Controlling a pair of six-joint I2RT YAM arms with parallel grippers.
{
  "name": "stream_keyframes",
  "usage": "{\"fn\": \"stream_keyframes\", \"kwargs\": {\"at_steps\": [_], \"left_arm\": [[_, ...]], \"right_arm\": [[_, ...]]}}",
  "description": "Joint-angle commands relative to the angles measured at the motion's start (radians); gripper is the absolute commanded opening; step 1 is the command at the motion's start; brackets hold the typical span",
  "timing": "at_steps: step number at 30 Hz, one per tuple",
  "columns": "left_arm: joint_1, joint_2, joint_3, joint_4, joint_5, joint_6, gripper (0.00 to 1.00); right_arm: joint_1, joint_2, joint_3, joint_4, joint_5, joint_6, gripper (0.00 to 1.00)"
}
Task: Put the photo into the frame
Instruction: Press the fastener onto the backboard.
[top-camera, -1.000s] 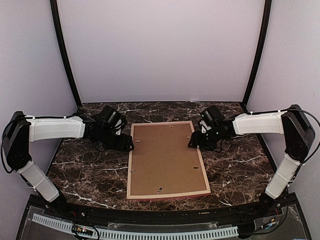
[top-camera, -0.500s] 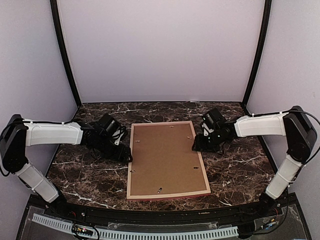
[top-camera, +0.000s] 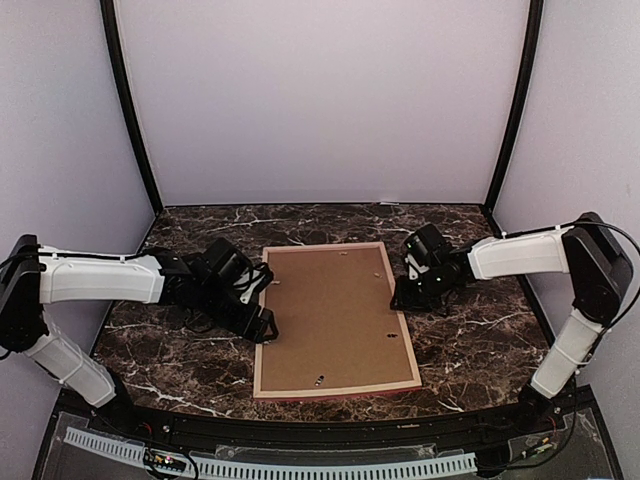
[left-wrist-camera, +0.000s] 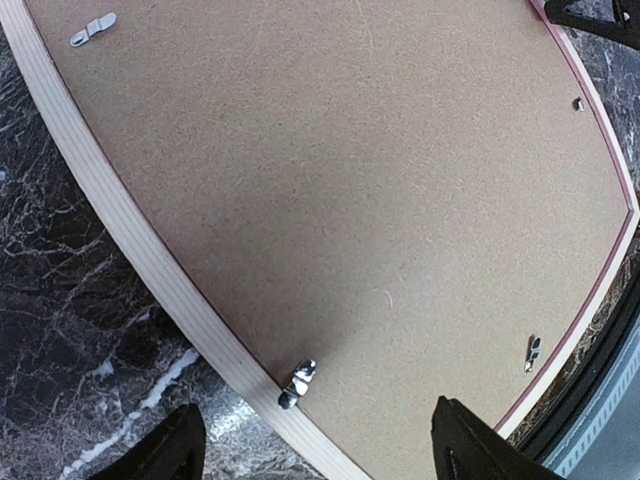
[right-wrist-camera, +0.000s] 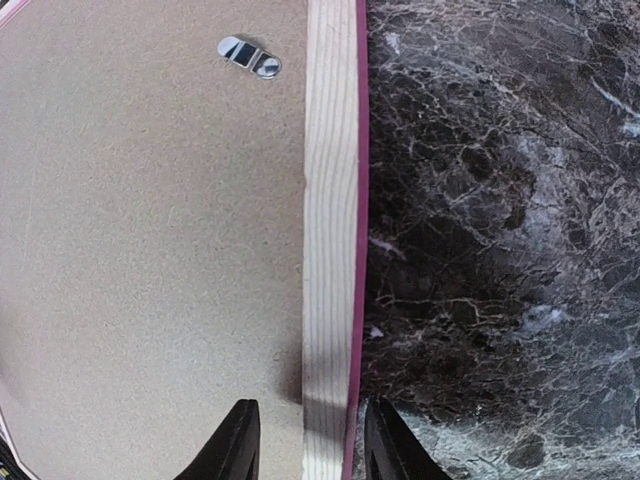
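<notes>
Thus: frame (top-camera: 335, 388) face down, centred on the counter (top-camera: 470, 340); photo nowhere visible.
Top view: left end effector (top-camera: 264, 326) released at the left rail (top-camera: 258, 368), right end effector (top-camera: 402, 298) at the right rail (top-camera: 411, 352). Left wrist: wide jaws over a turn clip (left-wrist-camera: 298, 382) on the backing board (left-wrist-camera: 350, 200); work clips first. Right wrist: narrowed jaws straddle that rail, unclamped; centre before squeezing.

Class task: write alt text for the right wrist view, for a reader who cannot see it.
Two black fingers stand either side of one rail of the frame, light wood with a pink outer edge. Brown backing board with a metal clip fills the left; dark marble table on the right.
</notes>
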Motion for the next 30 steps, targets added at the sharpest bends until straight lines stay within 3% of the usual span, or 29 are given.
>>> {"fn": "stream_keyframes", "kwargs": {"at_steps": [1, 20, 30], "left_arm": [[-0.016, 0.034, 0.013, 0.009, 0.022, 0.034, 0.81], [-0.055, 0.153, 0.089, 0.021, 0.059, 0.052, 0.81], [-0.062, 0.182, 0.096, 0.011, 0.046, 0.060, 0.81]], "right_arm": [[0.007, 0.015, -0.014, 0.040, -0.014, 0.002, 0.36], [0.007, 0.039, -0.038, 0.064, -0.035, 0.009, 0.20], [0.007, 0.036, -0.041, 0.061, -0.035, 0.010, 0.19]]}}
